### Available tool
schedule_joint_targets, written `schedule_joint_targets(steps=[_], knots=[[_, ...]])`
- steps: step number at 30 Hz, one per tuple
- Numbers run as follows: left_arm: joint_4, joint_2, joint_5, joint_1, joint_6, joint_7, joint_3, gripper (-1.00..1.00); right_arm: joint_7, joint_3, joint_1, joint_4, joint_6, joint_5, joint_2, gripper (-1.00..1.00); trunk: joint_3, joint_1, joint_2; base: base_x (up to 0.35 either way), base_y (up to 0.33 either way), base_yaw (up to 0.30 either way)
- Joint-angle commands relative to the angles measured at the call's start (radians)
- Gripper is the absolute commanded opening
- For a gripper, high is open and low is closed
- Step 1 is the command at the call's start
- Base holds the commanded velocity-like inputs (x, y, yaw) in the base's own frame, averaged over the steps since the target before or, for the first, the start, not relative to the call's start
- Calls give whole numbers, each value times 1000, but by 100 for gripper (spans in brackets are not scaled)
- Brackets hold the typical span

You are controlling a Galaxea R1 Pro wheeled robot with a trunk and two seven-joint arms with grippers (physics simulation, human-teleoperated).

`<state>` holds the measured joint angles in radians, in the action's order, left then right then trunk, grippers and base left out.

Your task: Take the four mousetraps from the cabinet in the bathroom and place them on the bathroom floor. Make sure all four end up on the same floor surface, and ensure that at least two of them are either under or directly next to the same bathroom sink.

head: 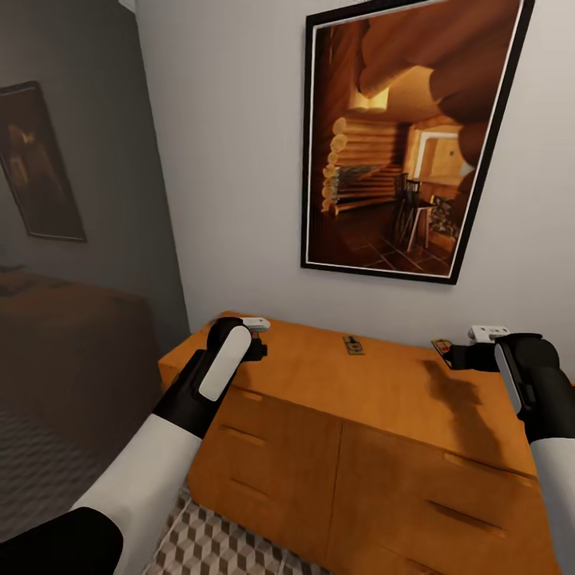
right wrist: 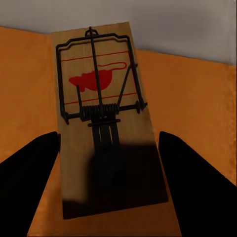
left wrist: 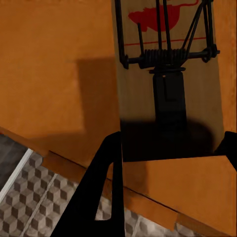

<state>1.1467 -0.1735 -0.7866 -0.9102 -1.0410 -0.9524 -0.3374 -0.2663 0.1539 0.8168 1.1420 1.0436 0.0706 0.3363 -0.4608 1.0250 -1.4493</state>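
On cabinet (head: 383, 383): two mousetraps (head: 353, 345).

Both arms reach forward, with white upper parts and black wrists. The left gripper (head: 257, 348) is low, and its black fingers (left wrist: 106, 190) are spread wide apart. The right gripper (head: 449, 355) is stretched out too. Its two dark fingers (right wrist: 29, 168) are open, with a wide gap between them.
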Motion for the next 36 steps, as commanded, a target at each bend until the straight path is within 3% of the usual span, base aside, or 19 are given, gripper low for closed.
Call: schedule_joint_targets(steps=[1,14,36], knots=[[1,0,-8,-1,-4,-11,-1,-100,-8,1,1,1,4,8,0,-100,-1,0,-1,0,0,-276],[1,0,-15,-1,-4,-11,-1,-100,-7,1,1,1,4,7,4,-100,3,0,-1,-2,1,-242],[-1,0,-23,-1,-5,-12,0,-100,9,1,1,-9,4,8,4,-100,4,0,-1,-188,191,-14]])
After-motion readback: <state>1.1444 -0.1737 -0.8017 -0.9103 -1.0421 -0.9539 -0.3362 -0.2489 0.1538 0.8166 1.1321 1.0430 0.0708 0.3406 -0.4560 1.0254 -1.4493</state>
